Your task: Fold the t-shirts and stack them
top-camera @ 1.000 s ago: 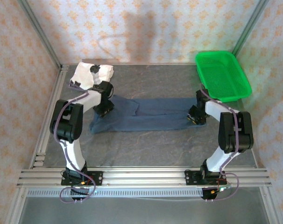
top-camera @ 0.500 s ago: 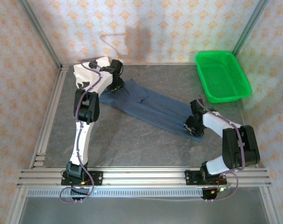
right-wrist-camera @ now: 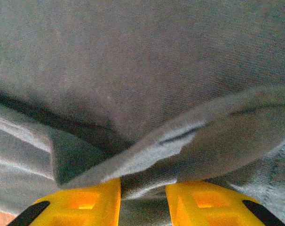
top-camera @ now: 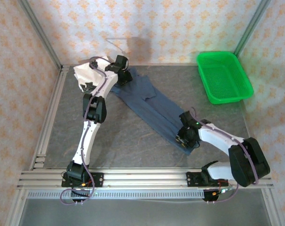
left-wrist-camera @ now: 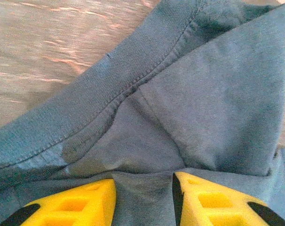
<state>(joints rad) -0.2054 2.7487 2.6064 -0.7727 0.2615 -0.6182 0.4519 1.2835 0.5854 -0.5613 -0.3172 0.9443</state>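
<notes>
Across the middle of the top view, the navy t-shirt now lies on a diagonal, running from the upper left corner of the bench down toward the lower right of centre. A second ago it stretched level from left to right, so we have swung it round while holding both ends.

Our left fingers are closed to a narrow gap on a bunched hem of the navy cloth, at the upper left end beside the white t-shirt. That one sits crumpled in the upper left corner, its near edge touching or overlapping the navy end; we cannot tell which.

Our right fingers are likewise pinched on a doubled fold of the same cloth, at the lower right end.

The green basket stands well apart at the upper right.

We judge this turn as a repositioning step. The navy t-shirt is a long narrow band, apparently folded lengthwise, and the crosswise fold looks not yet made. The white t-shirt is still to fold, so stacking lies some way off.
</notes>
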